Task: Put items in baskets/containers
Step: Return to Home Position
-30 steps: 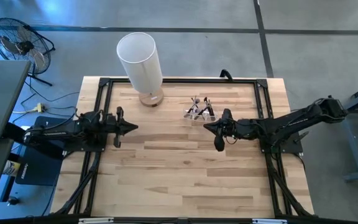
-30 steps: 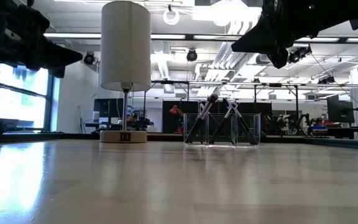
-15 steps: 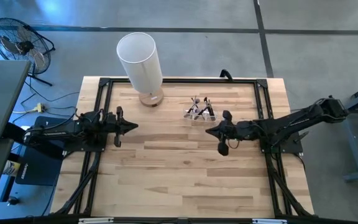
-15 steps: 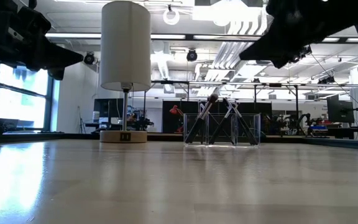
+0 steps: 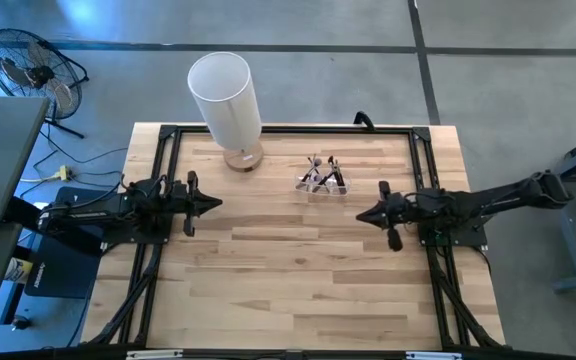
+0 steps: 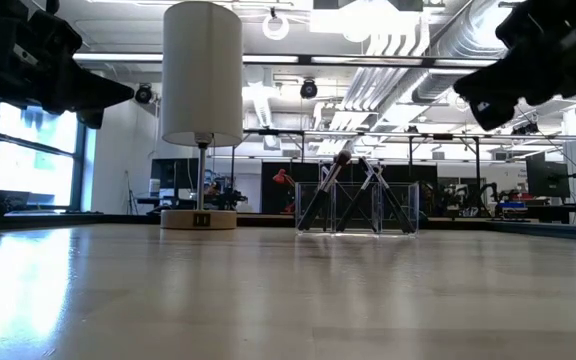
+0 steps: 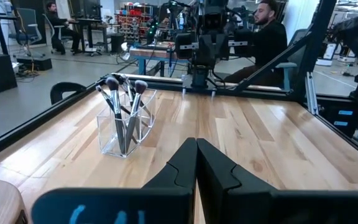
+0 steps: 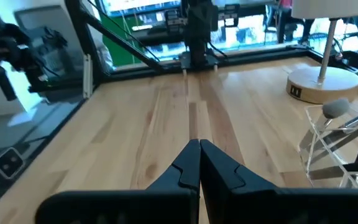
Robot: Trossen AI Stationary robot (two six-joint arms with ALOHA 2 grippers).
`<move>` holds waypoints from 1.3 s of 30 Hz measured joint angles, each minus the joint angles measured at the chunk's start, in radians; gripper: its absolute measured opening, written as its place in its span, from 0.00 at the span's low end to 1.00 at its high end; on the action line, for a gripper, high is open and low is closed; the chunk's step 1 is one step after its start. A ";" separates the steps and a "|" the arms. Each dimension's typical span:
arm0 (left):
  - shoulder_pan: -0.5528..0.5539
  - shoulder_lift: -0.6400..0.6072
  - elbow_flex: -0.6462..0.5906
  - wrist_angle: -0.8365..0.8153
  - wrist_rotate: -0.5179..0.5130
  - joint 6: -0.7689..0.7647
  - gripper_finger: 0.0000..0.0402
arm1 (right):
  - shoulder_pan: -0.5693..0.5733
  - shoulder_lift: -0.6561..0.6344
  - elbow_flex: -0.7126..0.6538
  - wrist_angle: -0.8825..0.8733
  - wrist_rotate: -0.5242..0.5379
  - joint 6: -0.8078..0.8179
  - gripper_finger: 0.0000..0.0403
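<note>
I see the left gripper (image 5: 215, 204) over the left part of the table (image 5: 288, 290), about halfway between the near and far edges, and it points to the right. In its wrist view, the two fingers (image 7: 185, 163) lie pressed together along one line and there is nothing between them. The right gripper (image 5: 360, 215) is over the right part of the table and points to the left. Its fingers (image 8: 188, 163) are also closed against each other and empty. In the low view both grippers hang above the table top and do not touch it, the left one (image 6: 118, 93) at the left and the right one (image 6: 473, 105) at the right.

The clear holder (image 5: 324, 184) stands on the far part of the table, a little right of the middle. It is to the right of the tall white cylinder (image 5: 224, 92), which has a wooden base (image 8: 324, 85). The right gripper is near the holder, on its nearer right side, and is apart from it. The brushes (image 5: 319, 170) stand inside the holder with their bristle heads up. They lean and cross one another; I cannot count them exactly. I see no brush lying on the wood.

Beyond the table, a fan (image 5: 26, 70) stands on the floor at the far left. In the left wrist view a person (image 7: 267, 38) sits behind the far side of the frame.
</note>
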 joint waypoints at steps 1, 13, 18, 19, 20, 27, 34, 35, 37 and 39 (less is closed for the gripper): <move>0.000 0.000 0.000 0.000 0.000 0.000 0.00 | -0.006 -0.033 -0.013 -0.005 -0.008 0.001 0.00; 0.000 0.000 -0.001 0.000 0.000 0.000 0.00 | -0.016 -0.428 0.052 -0.578 -0.004 0.023 0.00; 0.000 0.000 -0.001 0.000 0.000 0.000 0.00 | -0.015 -0.541 0.035 -0.613 0.013 0.006 0.00; 0.000 0.000 -0.001 0.000 0.000 0.000 0.00 | -0.015 -0.540 0.025 -0.608 0.022 0.002 0.00; 0.000 0.000 -0.001 0.000 0.000 0.000 0.00 | -0.016 -0.538 0.015 -0.617 0.027 0.001 0.00; 0.000 0.000 -0.002 0.000 -0.005 0.000 0.00 | -0.016 -0.521 -0.036 -0.571 0.062 -0.029 0.00; 0.000 0.000 -0.002 0.000 -0.006 0.000 0.00 | -0.016 -0.529 -0.036 -0.574 0.075 -0.114 0.00; 0.000 0.000 -0.002 0.000 -0.006 0.000 0.00 | -0.016 -0.530 -0.036 -0.575 0.083 -0.125 0.00; 0.000 0.000 -0.002 0.000 -0.006 0.000 0.00 | -0.016 -0.530 -0.036 -0.575 0.106 -0.130 0.00; 0.000 0.000 -0.002 0.000 -0.006 0.000 0.00 | -0.016 -0.530 -0.036 -0.575 0.115 -0.128 0.00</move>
